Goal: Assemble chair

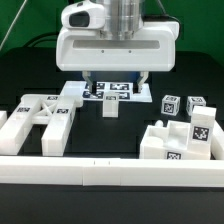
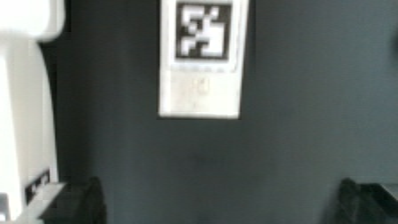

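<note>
We read the tabletop [image 1: 20,75] as a matt black surface, smooth and without shine in both views. The X-braced side frame [image 1: 45,118], the seat block [image 1: 180,145] and the small cubes [image 1: 170,103] look like smooth white plastic, glossy, with soft highlights on their upper faces. Their square tags are flat black-and-white print, duller than the plastic. The border rail [image 1: 110,175] along the tabletop's near edge is white and smooth too. The gripper [image 1: 115,88] has a glossy white, plastic-looking shell and dark matt fingers [image 2: 75,202]. The small tagged piece [image 2: 201,60] shows the same white sheen.
</note>
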`<state>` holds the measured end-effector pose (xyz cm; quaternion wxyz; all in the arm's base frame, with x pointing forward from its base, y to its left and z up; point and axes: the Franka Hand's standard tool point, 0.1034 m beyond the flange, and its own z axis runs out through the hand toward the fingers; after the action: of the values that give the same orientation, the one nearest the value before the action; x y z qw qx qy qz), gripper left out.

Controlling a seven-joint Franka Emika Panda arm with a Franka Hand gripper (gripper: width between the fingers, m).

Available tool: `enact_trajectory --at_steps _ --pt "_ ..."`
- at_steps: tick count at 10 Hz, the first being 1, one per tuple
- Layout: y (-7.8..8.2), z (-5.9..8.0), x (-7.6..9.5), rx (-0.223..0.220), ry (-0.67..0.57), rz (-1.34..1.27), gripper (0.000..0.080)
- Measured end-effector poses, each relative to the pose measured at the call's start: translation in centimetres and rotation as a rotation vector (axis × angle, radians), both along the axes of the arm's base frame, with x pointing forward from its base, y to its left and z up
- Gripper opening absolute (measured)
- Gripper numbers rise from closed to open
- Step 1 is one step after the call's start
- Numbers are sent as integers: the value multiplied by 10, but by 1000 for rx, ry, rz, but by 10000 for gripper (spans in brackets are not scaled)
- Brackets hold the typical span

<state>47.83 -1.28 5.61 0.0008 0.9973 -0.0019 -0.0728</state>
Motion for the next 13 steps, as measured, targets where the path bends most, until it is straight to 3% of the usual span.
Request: enact_trajectory --at_steps 4,6,10,13 --pt "3 -1 -3 22 259 0 649" --pt "-7 -10 -7 45 420 3 649" --pt "-8 -25 -11 -8 702 -5 649" --pt "-10 -39 -12 18 748 -40 649"
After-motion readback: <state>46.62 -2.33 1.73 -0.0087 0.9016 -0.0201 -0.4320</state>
